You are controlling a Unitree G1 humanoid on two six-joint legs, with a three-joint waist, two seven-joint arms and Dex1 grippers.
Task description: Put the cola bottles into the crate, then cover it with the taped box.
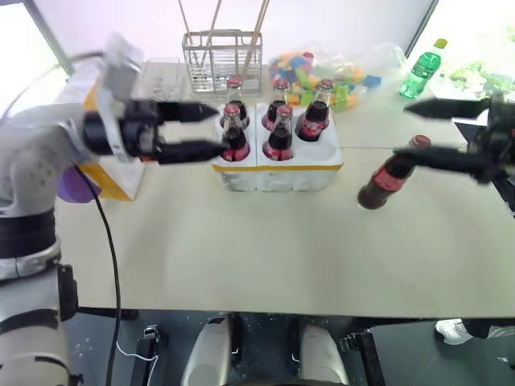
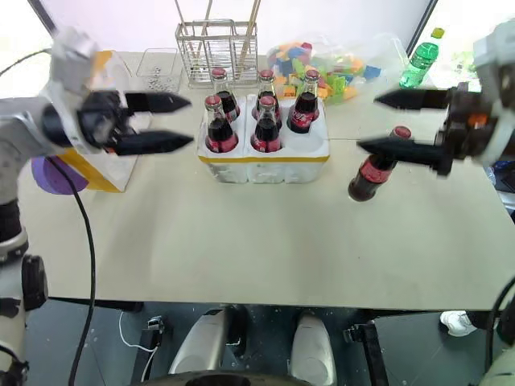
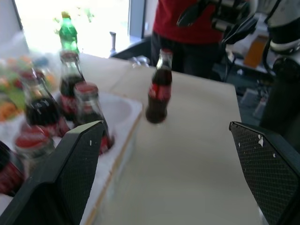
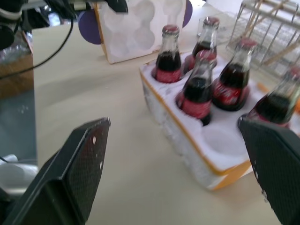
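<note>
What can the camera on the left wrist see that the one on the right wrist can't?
Left wrist view: a loose cola bottle standing alone on the table, a green bottle far behind, and a person in a red top.
Right wrist view: the taped box with purple discs, and the wire rack.
Both: the crate with cola bottles standing in its holes.

you have open table (image 2: 241, 241) along the whole near side. the crate (image 2: 265, 165) sits mid-table with one near-right hole free. a loose cola bottle (image 2: 374, 173) stands right of it; the taped box (image 2: 96, 173) blocks the left, a wire rack (image 2: 217, 52) behind.
</note>
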